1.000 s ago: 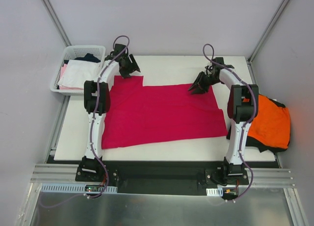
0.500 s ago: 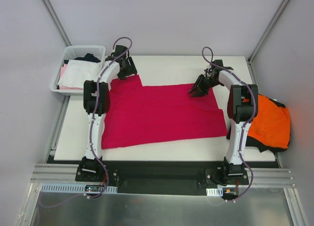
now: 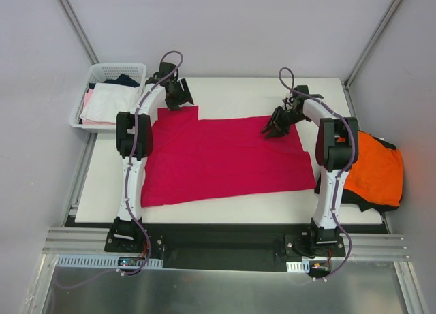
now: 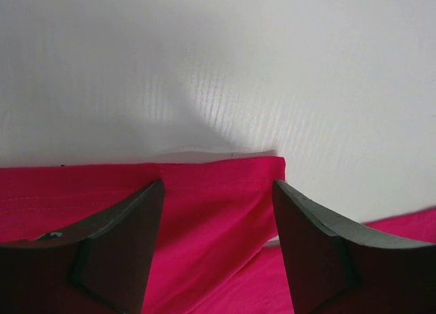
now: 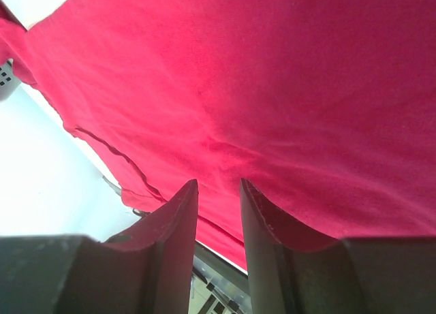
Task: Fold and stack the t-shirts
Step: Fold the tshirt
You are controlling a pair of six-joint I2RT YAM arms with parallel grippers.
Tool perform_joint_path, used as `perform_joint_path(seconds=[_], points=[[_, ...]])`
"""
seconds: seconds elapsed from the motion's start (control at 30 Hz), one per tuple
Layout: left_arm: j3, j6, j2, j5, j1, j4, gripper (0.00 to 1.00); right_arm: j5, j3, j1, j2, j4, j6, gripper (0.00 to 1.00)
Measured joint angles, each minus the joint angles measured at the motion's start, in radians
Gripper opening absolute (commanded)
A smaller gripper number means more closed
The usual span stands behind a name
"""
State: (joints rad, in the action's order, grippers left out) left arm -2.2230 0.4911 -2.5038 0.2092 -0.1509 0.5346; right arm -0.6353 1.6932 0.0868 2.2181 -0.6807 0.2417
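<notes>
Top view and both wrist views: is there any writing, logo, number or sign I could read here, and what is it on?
No readable text anywhere.
Crimson t-shirt: plain, no print or label showing.
Orange t-shirt: plain where visible.
White mesh basket: no marking visible.
Small parts at the arm bases: too small to tell whether they carry any marking.

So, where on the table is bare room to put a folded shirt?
Free: the far strip of table behind the crimson shirt, between left claw and right claw; a thinner strip along its near edge. Crowded: the right edge, under the orange shirt, and the basket.
</notes>
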Motion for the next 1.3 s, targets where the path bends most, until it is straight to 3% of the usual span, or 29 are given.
perform_joint_path(seconds=[0.13,0.3,0.7,1.3], points=[[0.000,0.004,-0.002,0.017,0.000,0.000,0.61,0.001,-0.002,0.000,-0.003,-0.005,-0.012,0.34],[0.000,0.005,-0.003,0.019,0.000,0.001,0.68,0.002,-0.004,0.000,-0.003,-0.010,-0.019,0.34],[-0.053,0.000,-0.032,0.055,-0.003,0.002,0.74,0.001,-0.023,0.000,-0.011,-0.011,-0.026,0.34],[-0.148,-0.114,-0.082,-0.019,-0.020,0.003,0.76,-0.009,-0.124,0.011,-0.095,0.013,-0.022,0.34]])
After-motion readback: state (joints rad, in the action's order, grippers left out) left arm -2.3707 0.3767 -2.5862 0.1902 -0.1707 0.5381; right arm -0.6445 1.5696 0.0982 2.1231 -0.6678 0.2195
